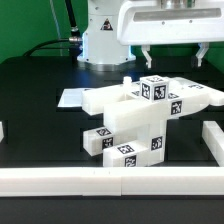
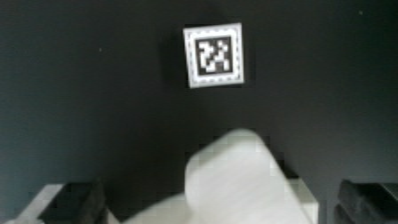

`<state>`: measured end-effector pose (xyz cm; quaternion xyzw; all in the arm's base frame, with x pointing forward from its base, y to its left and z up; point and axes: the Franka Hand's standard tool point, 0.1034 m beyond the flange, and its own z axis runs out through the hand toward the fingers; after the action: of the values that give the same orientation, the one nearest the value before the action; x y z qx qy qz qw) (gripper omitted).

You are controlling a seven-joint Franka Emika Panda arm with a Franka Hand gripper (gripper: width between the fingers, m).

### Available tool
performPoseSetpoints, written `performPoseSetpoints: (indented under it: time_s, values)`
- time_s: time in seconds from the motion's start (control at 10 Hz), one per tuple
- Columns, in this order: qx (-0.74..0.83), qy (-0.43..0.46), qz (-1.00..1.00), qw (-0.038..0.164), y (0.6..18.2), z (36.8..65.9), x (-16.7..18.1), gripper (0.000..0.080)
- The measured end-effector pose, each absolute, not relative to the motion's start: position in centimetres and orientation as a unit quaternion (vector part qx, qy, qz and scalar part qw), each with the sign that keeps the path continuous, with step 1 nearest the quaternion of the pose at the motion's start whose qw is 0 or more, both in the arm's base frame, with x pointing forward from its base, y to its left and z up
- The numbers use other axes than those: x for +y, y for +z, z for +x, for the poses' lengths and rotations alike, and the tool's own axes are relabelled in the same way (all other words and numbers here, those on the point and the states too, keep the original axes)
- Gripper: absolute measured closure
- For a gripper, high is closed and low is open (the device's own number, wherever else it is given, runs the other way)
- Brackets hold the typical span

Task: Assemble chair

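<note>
One chair (image 1: 140, 120), part-built, sits mid-table in a stack: slab on top, leg blocks below, tags on several faces; rails (image 1: 110, 181) near it, marker board (image 1: 75, 97) behind at the exterior view's left; gripper (image 1: 173, 56) hovers above, fingers apart, holding nothing; wrist view shows a white part (image 2: 231, 180) between the fingertips, not touched. Judgement: rigid matte plastic, light, not fragile, faces a bit slick; stack looks loosely seated, so a side push could topple it; grip across flat parallel faces of a block, near mid-length, clear of tags.
</note>
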<state>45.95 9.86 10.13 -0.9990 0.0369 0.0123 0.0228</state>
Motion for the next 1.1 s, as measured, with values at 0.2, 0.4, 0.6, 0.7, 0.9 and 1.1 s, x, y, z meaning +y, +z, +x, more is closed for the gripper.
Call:
performPoseSetpoints:
  time_s: [0.2, 0.4, 0.6, 0.7, 0.9, 1.1]
  values:
    - [0.035, 0.008, -0.999, 0.019, 9.4, 45.3, 9.7, 0.0151]
    - [0.036, 0.008, -0.999, 0.011, 8.0, 45.1, 9.4, 0.0151]
    - [0.039, 0.008, -0.999, 0.007, 7.4, 45.6, 8.8, 0.0151]
    - [0.039, 0.007, -0.999, 0.006, 7.3, 45.9, 8.9, 0.0151]
    - [0.038, -0.003, -0.999, 0.006, 7.6, 47.8, 9.3, 0.0151]
    - [0.038, -0.014, -0.999, 0.007, 8.1, 49.9, 9.4, 0.0151]
